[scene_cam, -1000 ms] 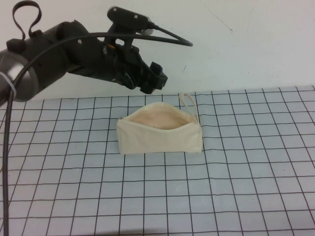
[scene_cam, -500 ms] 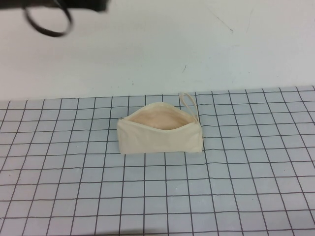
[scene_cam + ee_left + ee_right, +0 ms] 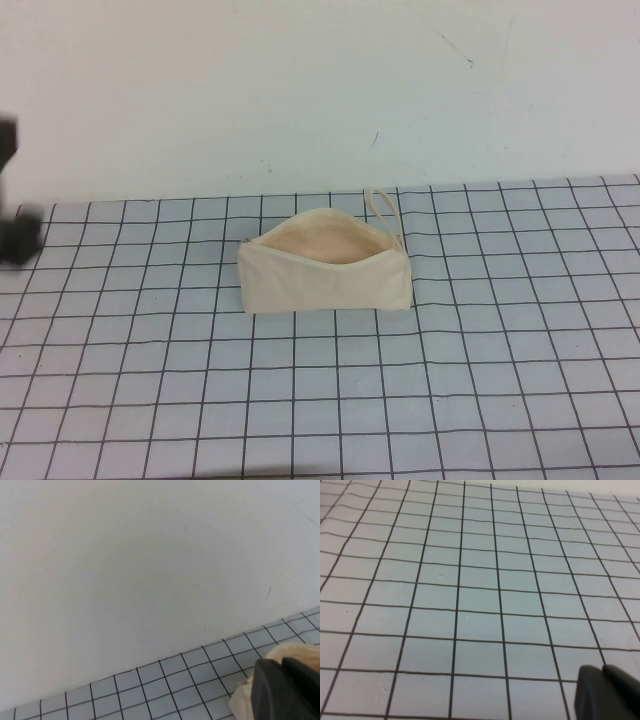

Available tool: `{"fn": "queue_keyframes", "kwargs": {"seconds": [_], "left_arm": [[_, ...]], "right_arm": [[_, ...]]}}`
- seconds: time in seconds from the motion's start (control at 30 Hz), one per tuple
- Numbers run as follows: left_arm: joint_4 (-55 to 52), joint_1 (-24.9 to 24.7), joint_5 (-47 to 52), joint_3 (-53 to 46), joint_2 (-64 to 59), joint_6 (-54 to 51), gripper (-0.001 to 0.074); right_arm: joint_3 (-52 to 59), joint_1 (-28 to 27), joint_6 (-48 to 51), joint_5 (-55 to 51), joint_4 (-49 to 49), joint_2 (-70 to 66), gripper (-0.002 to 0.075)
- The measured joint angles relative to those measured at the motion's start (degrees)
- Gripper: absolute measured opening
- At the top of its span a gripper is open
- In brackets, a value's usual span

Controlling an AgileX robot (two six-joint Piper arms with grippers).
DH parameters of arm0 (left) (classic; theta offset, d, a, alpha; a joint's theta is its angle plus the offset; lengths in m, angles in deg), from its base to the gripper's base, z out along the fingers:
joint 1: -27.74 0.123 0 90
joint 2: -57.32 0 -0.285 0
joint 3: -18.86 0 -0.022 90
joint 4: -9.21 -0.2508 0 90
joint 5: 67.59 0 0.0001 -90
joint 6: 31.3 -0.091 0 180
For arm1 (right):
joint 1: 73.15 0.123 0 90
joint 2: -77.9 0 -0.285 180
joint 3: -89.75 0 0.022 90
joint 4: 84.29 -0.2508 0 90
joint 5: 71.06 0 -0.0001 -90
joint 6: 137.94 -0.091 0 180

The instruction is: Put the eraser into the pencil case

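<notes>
The cream-white pencil case (image 3: 325, 268) lies on the grid mat near the middle, its zip mouth open and the peach lining showing, with the loop strap (image 3: 381, 206) at its far right end. The eraser is not in view in any frame. Only a dark blurred part of my left arm (image 3: 15, 235) shows at the far left edge of the high view, well away from the case. In the left wrist view my left gripper (image 3: 281, 664) is shut and empty, with a bit of the case (image 3: 241, 700) behind it. My right gripper (image 3: 603, 670) is shut and empty above bare mat.
The grey-blue grid mat (image 3: 450, 400) covers the table up to a white wall (image 3: 320, 90) at the back. Nothing else lies on the mat around the case.
My left arm, which hung over the case's far left side, rose out of the high view and now shows only at the far left edge. The case has not moved.
</notes>
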Motion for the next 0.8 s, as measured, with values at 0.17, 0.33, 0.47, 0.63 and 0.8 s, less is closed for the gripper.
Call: {"fn": "queue_keyframes", "kwargs": {"seconds": [0.17,0.33,0.47,0.63,0.8], "left_arm": [[-0.22,0.0,-0.86,-10.8,12.71,0.61,-0.0001],[1.11,0.0,-1.33,-17.33,22.54,0.61,-0.0001],[1.25,0.0,-1.33,-21.06,26.73,0.61,-0.0001],[1.25,0.0,-1.1,-23.5,27.45,0.61,-0.0001],[1.25,0.0,0.19,-25.12,27.45,0.61,-0.0001]], "right_arm": [[0.0,0.0,0.0,0.0,0.0,0.0,-0.0001],[0.0,0.0,0.0,0.0,0.0,0.0,-0.0001],[0.0,0.0,0.0,0.0,0.0,0.0,-0.0001],[0.0,0.0,0.0,0.0,0.0,0.0,-0.0001],[0.0,0.0,0.0,0.0,0.0,0.0,-0.0001]]}}
